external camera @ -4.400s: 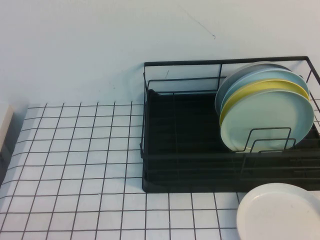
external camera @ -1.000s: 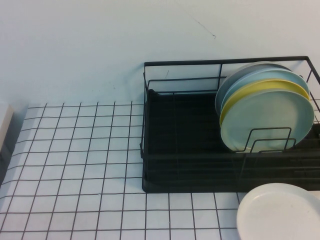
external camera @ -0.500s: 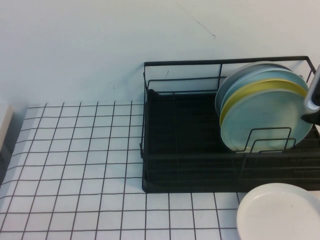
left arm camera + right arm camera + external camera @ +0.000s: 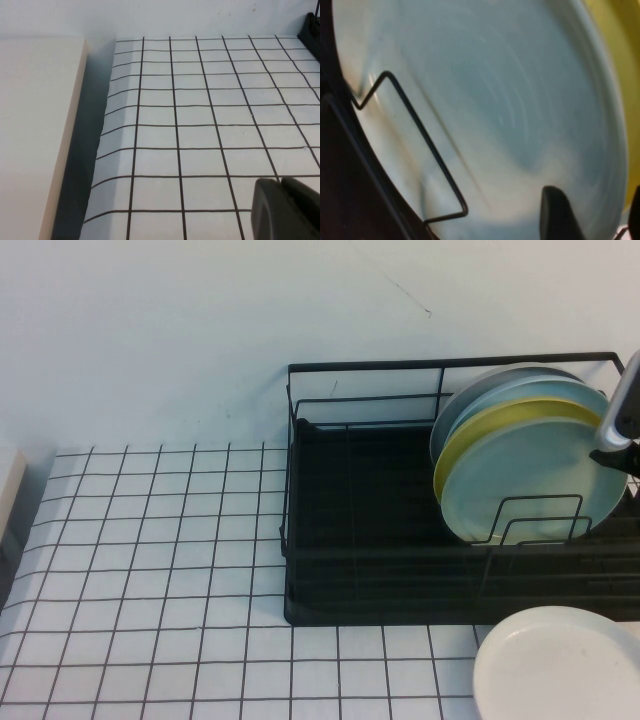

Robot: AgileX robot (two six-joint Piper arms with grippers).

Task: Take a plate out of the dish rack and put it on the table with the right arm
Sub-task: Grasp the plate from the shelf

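Observation:
The mint-green plate [image 4: 530,480] stands upright at the front of a stack in the black dish rack [image 4: 360,540], behind a wire divider [image 4: 420,130]. The right arm's silver bar with its black end piece [image 4: 617,425] reaches in from the right edge onto the plate's right rim. In the right wrist view the plate [image 4: 495,100] fills the picture. My right gripper [image 4: 597,220] is open, one finger [image 4: 560,215] in front of the plate's face and the other past its rim. My left gripper [image 4: 282,210] hovers shut over the gridded table [image 4: 200,115], far from the rack.
A yellow plate [image 4: 490,425] and bluer plates [image 4: 520,390] stand behind the mint one. A plain white plate [image 4: 560,665] lies on the table [image 4: 150,540] in front of the rack. A beige block [image 4: 35,125] borders the table's left side.
The right arm came in from the right edge and reached the mint plate's rim. The plate stack has shifted slightly to the left. The left arm has not moved.

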